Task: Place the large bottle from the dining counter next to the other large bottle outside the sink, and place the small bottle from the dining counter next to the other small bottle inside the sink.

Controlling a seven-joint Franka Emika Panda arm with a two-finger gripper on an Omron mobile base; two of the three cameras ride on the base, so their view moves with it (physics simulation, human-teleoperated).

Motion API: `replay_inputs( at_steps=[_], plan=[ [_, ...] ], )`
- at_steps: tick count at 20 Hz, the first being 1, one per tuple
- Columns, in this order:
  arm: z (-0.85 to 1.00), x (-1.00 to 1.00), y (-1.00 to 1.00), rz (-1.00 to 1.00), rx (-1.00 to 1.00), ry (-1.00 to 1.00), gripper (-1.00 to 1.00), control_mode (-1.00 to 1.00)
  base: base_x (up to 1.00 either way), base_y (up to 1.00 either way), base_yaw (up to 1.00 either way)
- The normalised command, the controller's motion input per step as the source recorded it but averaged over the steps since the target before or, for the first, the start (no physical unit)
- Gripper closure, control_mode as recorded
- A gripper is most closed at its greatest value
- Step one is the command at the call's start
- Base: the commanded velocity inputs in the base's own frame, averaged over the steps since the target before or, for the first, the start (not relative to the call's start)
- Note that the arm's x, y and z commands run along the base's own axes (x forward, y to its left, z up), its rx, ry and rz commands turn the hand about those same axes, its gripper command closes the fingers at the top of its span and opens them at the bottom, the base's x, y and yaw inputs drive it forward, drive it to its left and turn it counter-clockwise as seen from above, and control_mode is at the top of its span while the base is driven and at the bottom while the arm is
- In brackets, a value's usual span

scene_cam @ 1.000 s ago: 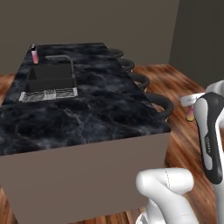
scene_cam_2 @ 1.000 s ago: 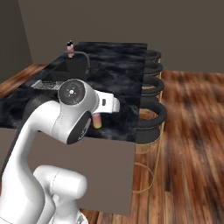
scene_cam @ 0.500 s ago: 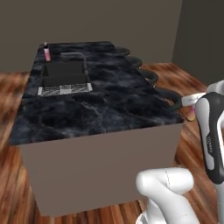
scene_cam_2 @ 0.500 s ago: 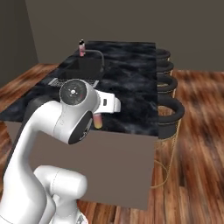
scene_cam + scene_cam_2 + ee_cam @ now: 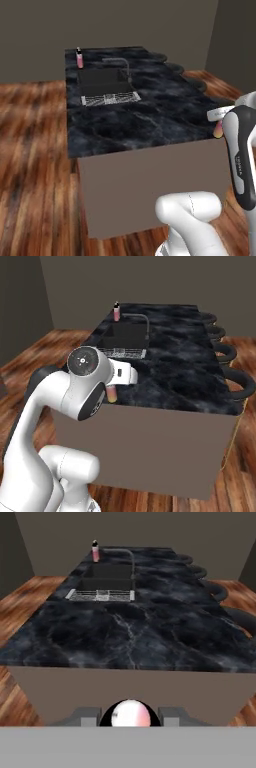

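Left base view: the long glossy black marble-look worktop (image 5: 145, 115) with pale veining runs away from the camera on a brown-grey base. Toward its far left end sits the dark rectangular sink (image 5: 102, 82), a thin curved dark faucet (image 5: 122, 65) on its right rim and a ribbed grey drain rack (image 5: 111, 99) along its near edge. A pink bottle with a dark cap (image 5: 79, 58) stands upright on the worktop just beyond the sink's far left corner, outside the basin. Round black stools (image 5: 175, 66) line the right side. At the right edge, a pink rounded bottle end (image 5: 218, 131) shows beside the white arm, off the worktop's near right corner.

Right base view: same worktop, sink far left, standing pink bottle behind it. A small pink bottle (image 5: 112, 393) hangs below the arm's white wrist, in front of the near worktop edge and above the wood floor (image 5: 30, 361).

Hand view: the end effector (image 5: 130, 716) is clenched on the small pink bottle, whose rounded pale top sits between the finger tips. Worktop, rack and sink lie ahead.
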Motion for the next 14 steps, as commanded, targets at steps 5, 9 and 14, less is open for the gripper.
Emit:
replay_inputs(
  at_steps=[5, 9, 14],
  plan=[
    [0.0, 0.0, 0.0, 0.0, 0.0, 0.0, 1.0, 1.0, -0.09, 0.95, -0.05],
    [0.0, 0.0, 0.0, 0.0, 0.0, 0.0, 1.0, 1.0, -0.09, 0.94, -0.05],
    [0.0, 0.0, 0.0, 0.0, 0.0, 0.0, 1.0, 1.0, -0.1, 0.91, -0.06]
  ],
)
